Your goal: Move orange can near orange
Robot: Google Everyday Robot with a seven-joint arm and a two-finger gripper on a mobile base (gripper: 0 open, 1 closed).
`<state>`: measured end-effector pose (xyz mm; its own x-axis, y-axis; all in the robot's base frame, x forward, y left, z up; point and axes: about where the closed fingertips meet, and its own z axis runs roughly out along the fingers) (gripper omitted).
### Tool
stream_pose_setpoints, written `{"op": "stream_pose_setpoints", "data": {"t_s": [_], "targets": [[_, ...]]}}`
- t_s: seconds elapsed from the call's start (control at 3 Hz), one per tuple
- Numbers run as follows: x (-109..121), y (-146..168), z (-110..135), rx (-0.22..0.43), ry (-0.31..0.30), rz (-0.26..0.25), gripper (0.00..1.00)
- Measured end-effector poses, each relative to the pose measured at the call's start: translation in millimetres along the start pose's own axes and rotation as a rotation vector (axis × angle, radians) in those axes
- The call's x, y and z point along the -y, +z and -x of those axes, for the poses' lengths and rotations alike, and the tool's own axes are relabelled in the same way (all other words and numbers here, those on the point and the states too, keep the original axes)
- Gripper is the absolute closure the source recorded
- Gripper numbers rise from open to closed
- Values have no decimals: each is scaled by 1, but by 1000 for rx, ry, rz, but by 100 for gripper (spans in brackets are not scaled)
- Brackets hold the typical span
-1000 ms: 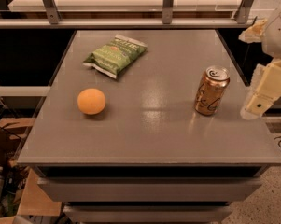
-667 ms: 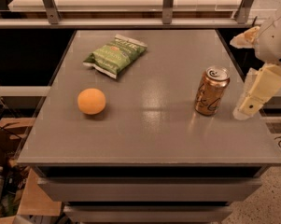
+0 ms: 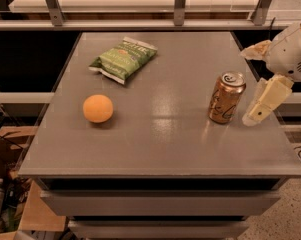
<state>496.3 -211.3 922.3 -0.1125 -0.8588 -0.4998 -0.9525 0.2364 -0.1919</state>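
The orange can (image 3: 226,98) stands upright on the right side of the grey table (image 3: 160,144), shiny copper with a silver top and dark script. The orange (image 3: 97,108), round and matte, lies on the left side of the table, well apart from the can. My gripper (image 3: 249,86) is at the right table edge, just right of the can and not touching it. It is open and empty; one cream finger (image 3: 262,103) hangs down next to the can, the other (image 3: 254,50) is further back.
A green chip bag (image 3: 123,58) lies at the back left of the table. A metal rail with posts (image 3: 179,4) runs behind the table. Cardboard boxes (image 3: 10,149) and clutter are on the floor at the left.
My gripper has moved left and a little forward, closer to the orange can. The can, the orange and the chip bag have not moved.
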Motion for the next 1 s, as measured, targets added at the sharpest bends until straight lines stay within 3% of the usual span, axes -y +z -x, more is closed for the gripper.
{"op": "stream_pose_setpoints", "data": {"t_s": [0.33,1.0], "targets": [[9,13,-11,34,20,22,0],[17,35,-15,168,-5,141,0]]}}
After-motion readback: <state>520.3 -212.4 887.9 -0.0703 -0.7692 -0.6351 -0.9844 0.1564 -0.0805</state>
